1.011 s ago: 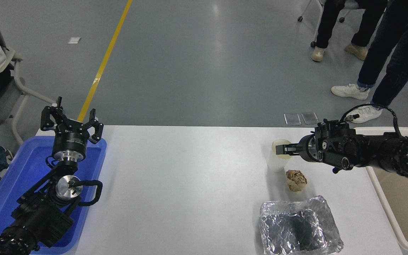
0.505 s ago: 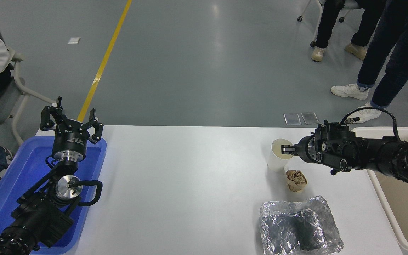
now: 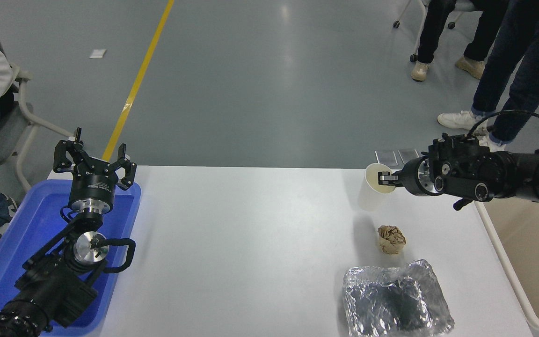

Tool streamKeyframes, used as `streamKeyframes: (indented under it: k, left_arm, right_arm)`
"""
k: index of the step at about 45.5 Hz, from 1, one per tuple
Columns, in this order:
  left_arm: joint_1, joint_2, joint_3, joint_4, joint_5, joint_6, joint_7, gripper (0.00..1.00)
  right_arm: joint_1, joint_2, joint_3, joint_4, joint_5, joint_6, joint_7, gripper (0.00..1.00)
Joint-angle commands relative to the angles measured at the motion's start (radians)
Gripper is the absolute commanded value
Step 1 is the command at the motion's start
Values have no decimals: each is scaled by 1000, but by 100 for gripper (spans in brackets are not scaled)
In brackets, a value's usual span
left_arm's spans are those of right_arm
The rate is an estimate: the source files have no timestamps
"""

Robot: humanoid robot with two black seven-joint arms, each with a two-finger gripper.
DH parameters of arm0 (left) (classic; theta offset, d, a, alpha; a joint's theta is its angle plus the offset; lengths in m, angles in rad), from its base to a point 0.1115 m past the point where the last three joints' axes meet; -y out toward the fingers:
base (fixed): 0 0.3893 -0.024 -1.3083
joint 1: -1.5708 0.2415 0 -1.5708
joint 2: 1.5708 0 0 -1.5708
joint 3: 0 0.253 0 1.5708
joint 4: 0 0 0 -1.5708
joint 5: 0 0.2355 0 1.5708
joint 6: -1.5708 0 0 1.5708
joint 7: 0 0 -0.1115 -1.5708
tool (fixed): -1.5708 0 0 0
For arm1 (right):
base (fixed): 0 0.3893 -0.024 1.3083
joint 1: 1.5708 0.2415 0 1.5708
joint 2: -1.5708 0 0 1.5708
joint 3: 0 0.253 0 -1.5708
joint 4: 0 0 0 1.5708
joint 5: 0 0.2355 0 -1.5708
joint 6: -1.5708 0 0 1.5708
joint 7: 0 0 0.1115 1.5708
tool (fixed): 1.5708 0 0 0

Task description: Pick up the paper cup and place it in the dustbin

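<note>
The white paper cup [image 3: 372, 189] hangs tilted above the table at the far right, its shadow on the table below. My right gripper [image 3: 384, 179] is shut on the cup's rim, one finger inside and one outside. The cream-beige dustbin [image 3: 508, 271] stands at the table's right edge, to the right of the cup; only its left rim and part of its inside show. My left gripper [image 3: 94, 159] is parked at the lower left over the blue tray, open and empty.
A crumpled brown paper ball [image 3: 391, 239] lies below the cup. A crumpled foil sheet [image 3: 396, 299] lies at the front right. A blue tray [image 3: 17, 238] sits at the left edge. People stand beyond the table at the top right; one sits at the far left.
My right gripper has closed on the cup's rim and lifted it off the table, moving up and slightly right. The left arm has not moved.
</note>
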Motion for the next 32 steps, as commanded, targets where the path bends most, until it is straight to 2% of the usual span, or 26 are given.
streamKeyframes:
  k: [1,14,32]
  left_arm:
    - [2,1,-2,0,1,0,1,99]
    - [2,1,-2,0,1,0,1,99]
    - [2,1,-2,0,0,0,1,99]
  right_arm:
    - [406,-151,-175,370,2,59,0,0]
    - [687,-153,-219,447,34,217,-2,0]
    - [715,-163,-342,432,16,218,-2,0]
